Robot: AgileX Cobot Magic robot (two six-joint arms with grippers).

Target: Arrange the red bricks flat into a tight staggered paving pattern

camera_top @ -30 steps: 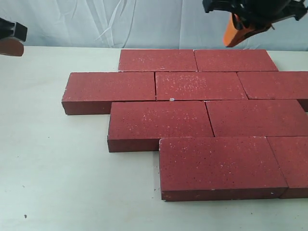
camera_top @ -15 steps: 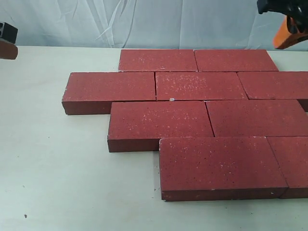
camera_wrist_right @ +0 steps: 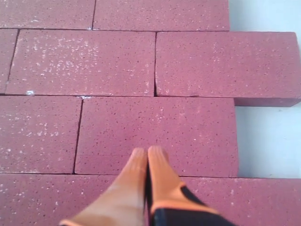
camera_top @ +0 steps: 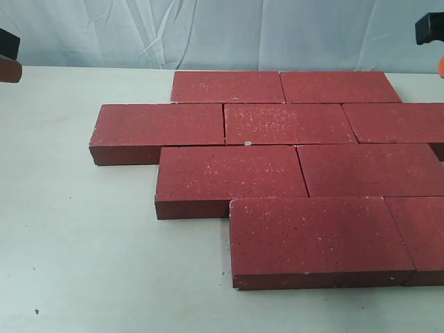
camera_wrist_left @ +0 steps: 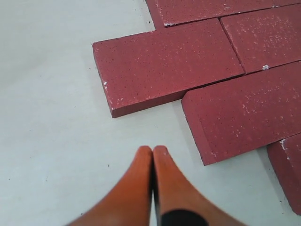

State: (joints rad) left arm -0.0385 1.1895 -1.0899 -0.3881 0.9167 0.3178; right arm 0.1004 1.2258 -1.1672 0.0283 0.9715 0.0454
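Several red bricks [camera_top: 284,166] lie flat on the pale table in four offset rows, sides touching. The same bricks [camera_wrist_left: 167,63] fill the far part of the left wrist view, and bricks [camera_wrist_right: 155,134] cover nearly all of the right wrist view. My left gripper [camera_wrist_left: 153,149] is shut and empty, hanging over bare table beside the rows. My right gripper [camera_wrist_right: 147,151] is shut and empty above the laid bricks. In the exterior view only slivers of both arms show: the left arm [camera_top: 8,55] at the left edge, the right arm [camera_top: 430,31] at the top right corner.
The pale table [camera_top: 76,250] stretches to the left of and in front of the bricks. A wrinkled white cloth backdrop [camera_top: 208,31] hangs behind the table's far edge. A small white chip [camera_top: 248,143] sits in a joint between the middle rows.
My right arm has drawn back to the right, nearly leaving the exterior view. The left arm has edged further out at the left edge. The bricks have stayed put.
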